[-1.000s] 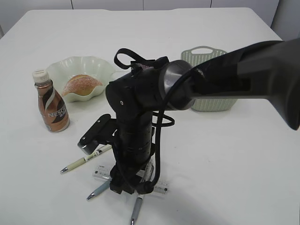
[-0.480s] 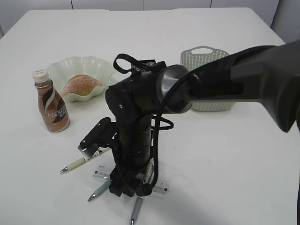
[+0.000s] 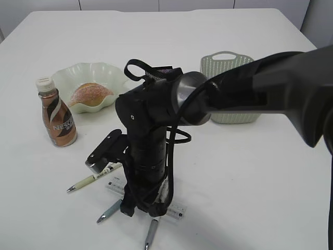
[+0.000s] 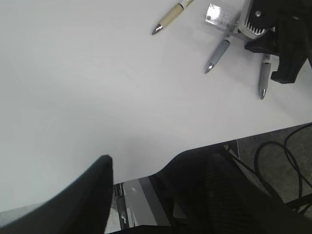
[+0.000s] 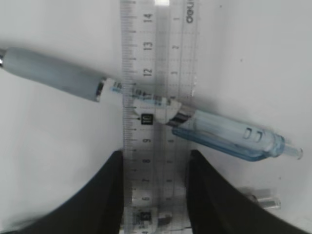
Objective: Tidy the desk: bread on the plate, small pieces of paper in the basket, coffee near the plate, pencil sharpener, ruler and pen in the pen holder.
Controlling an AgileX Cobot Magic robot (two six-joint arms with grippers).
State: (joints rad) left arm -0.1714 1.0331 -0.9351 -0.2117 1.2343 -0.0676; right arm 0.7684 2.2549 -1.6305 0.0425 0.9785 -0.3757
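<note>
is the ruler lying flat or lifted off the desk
Flat. The ruler lies on the desk over a pen, with the right gripper astride its middle.

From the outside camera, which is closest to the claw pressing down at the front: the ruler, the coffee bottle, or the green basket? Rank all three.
1. Ruler: directly under the right gripper, at the front.
2. Coffee bottle: off to the left, farther back.
3. Green basket: back right, partly behind the arm.

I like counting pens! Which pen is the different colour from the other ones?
The cream pen, lying farthest left on the desk, is the different one. The other pens near the right gripper are grey-blue.
</note>
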